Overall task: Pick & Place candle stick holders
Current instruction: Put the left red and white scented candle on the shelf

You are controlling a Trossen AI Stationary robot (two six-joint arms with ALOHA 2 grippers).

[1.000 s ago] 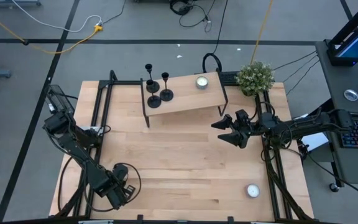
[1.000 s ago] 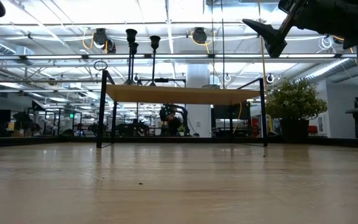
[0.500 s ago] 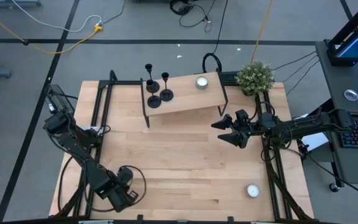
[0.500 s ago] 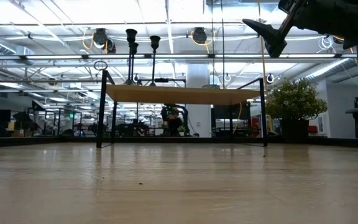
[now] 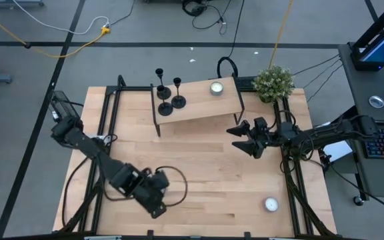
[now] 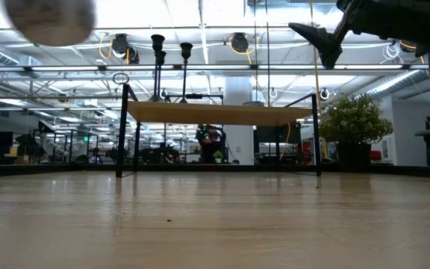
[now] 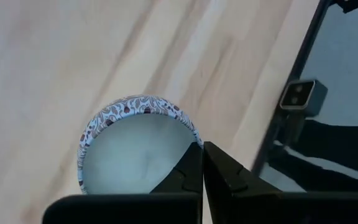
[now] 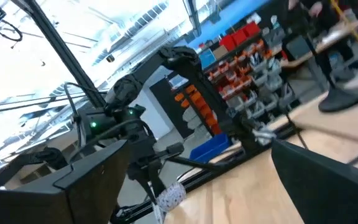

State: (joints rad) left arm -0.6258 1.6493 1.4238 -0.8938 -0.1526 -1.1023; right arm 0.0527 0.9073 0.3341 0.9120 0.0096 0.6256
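Three black candle stick holders (image 5: 167, 95) stand on their round bases at the left end of a small raised wooden shelf (image 5: 199, 105); they also show in the low view (image 6: 169, 63). My left gripper (image 5: 155, 202) is over the table's near middle, shut on a round patterned candle tin (image 7: 135, 146), which shows blurred and high in the low view (image 6: 51, 19). My right gripper (image 5: 241, 140) hangs open and empty in the air beside the shelf's right end. My left gripper pinches the tin's rim (image 7: 188, 129) between its two fingers at one point of the wall. The tin's open top, with white wax inside, faces the wrist camera. The tin is lifted clear of the table.
A white candle (image 5: 217, 88) sits on the shelf's right half. Another candle (image 5: 271, 204) lies on the table at the near right. A small potted plant (image 5: 273, 81) stands at the far right corner. Bare wood lies between the shelf and the near edge.
My left gripper has swung from the table's near left corner toward the right, carrying the tin, which has come into the low view at the upper left. My right gripper has shifted only slightly.
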